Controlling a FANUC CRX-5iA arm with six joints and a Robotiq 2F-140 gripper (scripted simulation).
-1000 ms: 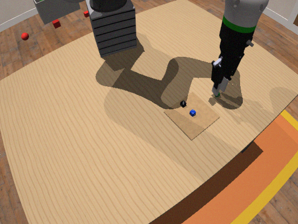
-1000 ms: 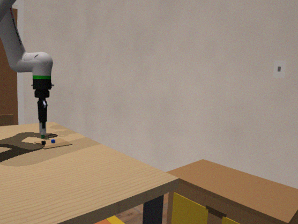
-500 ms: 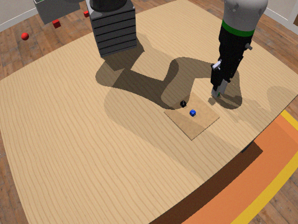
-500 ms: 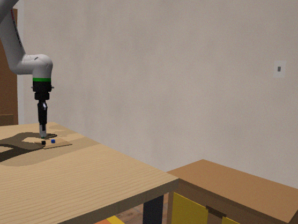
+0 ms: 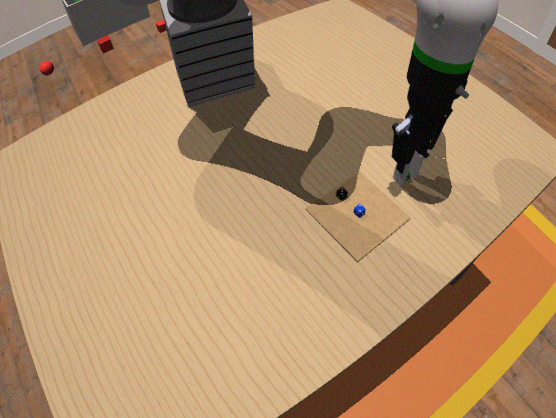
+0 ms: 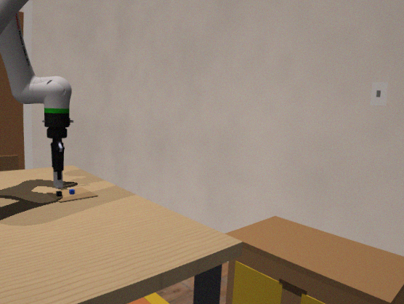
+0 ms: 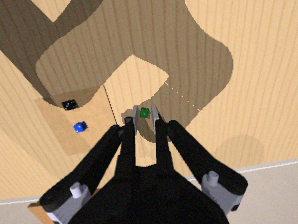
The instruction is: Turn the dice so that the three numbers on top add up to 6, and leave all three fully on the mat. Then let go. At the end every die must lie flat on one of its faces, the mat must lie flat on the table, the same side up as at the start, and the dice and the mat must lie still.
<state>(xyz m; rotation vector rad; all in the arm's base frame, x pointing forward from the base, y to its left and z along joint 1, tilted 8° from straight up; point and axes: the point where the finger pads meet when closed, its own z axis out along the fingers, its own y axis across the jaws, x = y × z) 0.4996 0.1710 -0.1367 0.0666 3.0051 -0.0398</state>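
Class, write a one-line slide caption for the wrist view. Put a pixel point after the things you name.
Parted fingers (image 5: 401,176) (image 6: 57,178) flank a green die (image 5: 408,176) (image 7: 144,113), off the mat (image 5: 357,242) (image 6: 83,196) (image 7: 100,111) bearing the black die (image 5: 341,193) (image 6: 59,193) (image 7: 69,105) and blue die (image 5: 359,210) (image 6: 72,191) (image 7: 80,127).

No legible text or numbers anywhere

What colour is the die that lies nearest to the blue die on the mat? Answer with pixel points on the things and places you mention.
Black (image 5: 341,193) (image 6: 59,193) (image 7: 69,105); top view.
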